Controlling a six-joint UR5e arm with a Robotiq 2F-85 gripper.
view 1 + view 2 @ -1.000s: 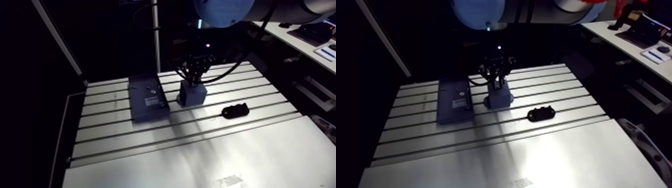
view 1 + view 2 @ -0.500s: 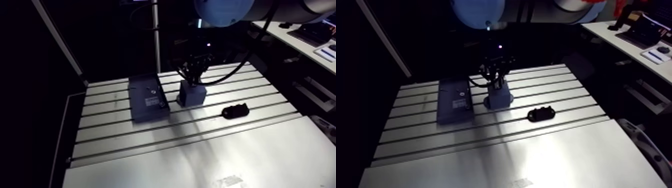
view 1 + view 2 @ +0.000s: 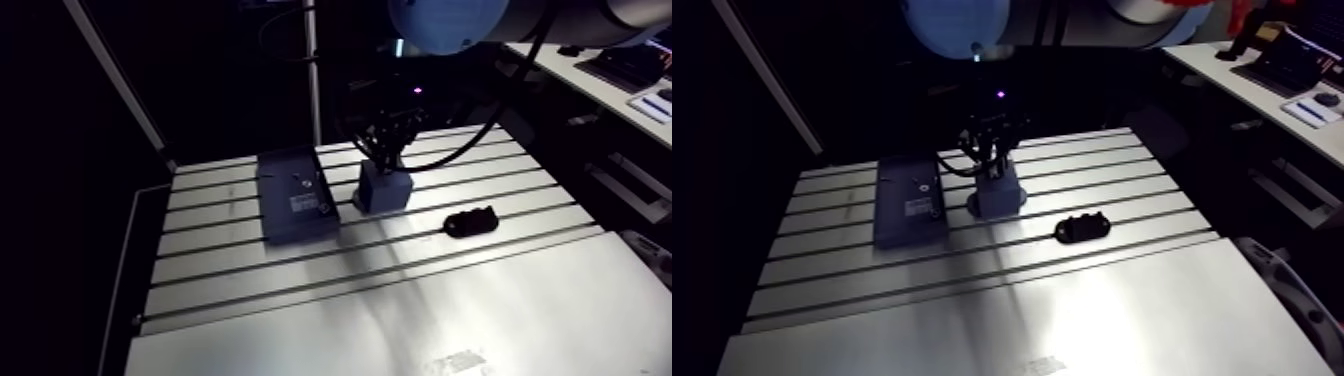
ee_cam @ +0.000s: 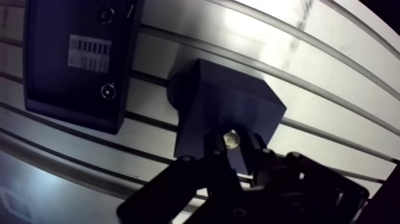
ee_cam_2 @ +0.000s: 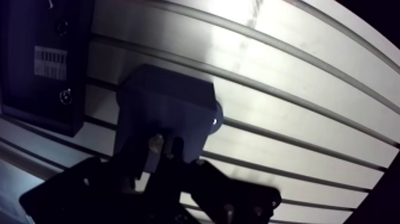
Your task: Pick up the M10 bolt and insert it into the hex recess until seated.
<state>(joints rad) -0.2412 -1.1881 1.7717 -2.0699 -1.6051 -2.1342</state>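
As pincer [image 4: 233, 148] clamps M10 bolt [image 4: 231, 139], both over dark block [image 4: 235, 101], slotted table [image 4: 333, 89].

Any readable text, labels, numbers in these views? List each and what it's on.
No text can be read in either view.
White label on the flat dark box: barcode-like bars, too blurred to read.
Pale marking near the table front edge: too small and blurred to read.
Dark block: no text shows.
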